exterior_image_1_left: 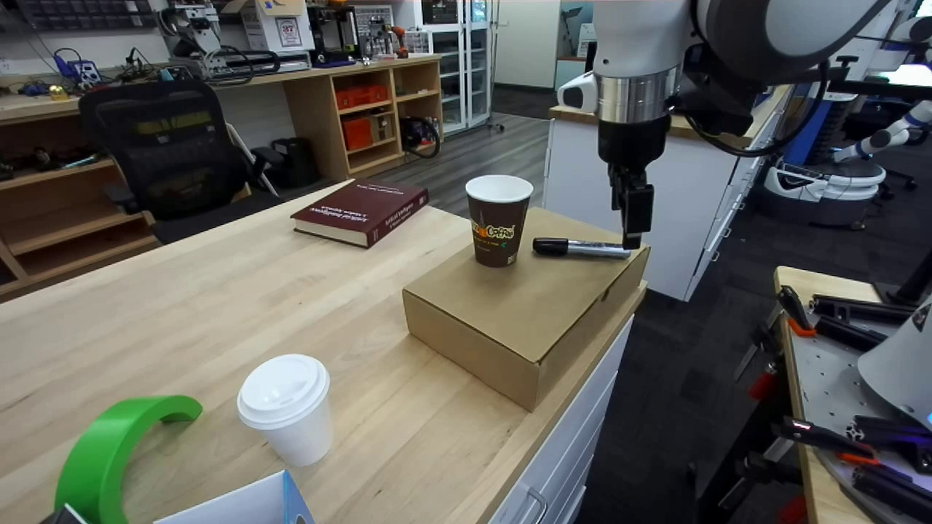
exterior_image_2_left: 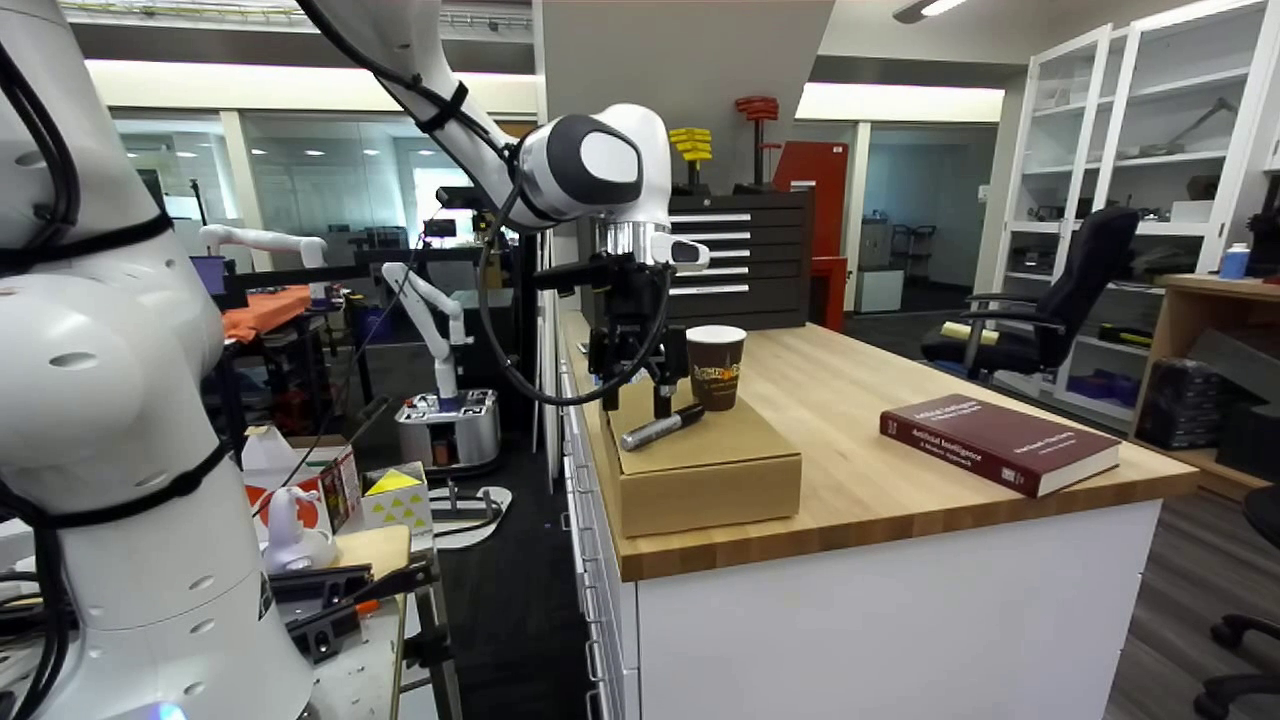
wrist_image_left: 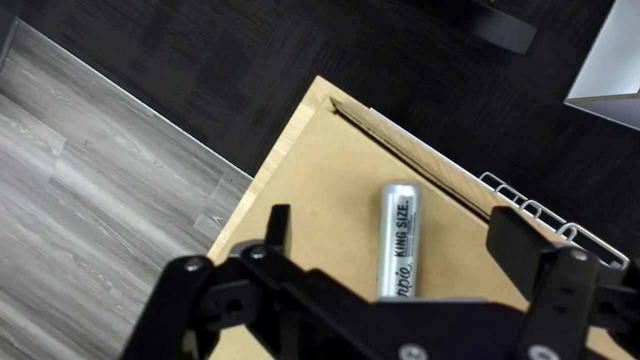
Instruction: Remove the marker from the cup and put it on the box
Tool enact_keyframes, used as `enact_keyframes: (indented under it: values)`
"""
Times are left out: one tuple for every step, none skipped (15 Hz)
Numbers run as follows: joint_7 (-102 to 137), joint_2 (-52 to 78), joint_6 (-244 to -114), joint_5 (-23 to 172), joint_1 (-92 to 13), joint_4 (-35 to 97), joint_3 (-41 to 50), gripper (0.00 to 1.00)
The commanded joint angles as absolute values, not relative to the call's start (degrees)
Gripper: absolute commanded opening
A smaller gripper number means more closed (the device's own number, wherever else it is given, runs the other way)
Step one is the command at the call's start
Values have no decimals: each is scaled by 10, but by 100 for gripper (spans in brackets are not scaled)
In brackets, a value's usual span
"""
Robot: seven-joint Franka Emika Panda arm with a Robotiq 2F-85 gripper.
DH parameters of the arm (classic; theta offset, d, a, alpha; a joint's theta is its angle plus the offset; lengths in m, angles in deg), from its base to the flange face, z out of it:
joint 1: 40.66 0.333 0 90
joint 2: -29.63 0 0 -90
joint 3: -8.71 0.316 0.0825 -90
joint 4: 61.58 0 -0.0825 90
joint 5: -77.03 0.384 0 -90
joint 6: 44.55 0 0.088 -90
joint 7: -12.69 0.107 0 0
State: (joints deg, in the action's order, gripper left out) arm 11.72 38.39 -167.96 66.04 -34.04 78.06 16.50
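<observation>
Wrist view alone shows "KING SIZE" on the silver cylindrical marker [wrist_image_left: 399,240]; the black 2-fingered hand [exterior_image_2_left: 637,404] is spread wide.

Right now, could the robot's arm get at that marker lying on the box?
Probably yes: the end effector is open, and in the wrist view the marker shows between its fingers, with nothing visibly blocking it. The cup stands off to one side.
</observation>
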Motion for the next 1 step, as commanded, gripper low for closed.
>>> enact_keyframes:
  values:
    - [117,384,-1679,660,-339,780,164,100]
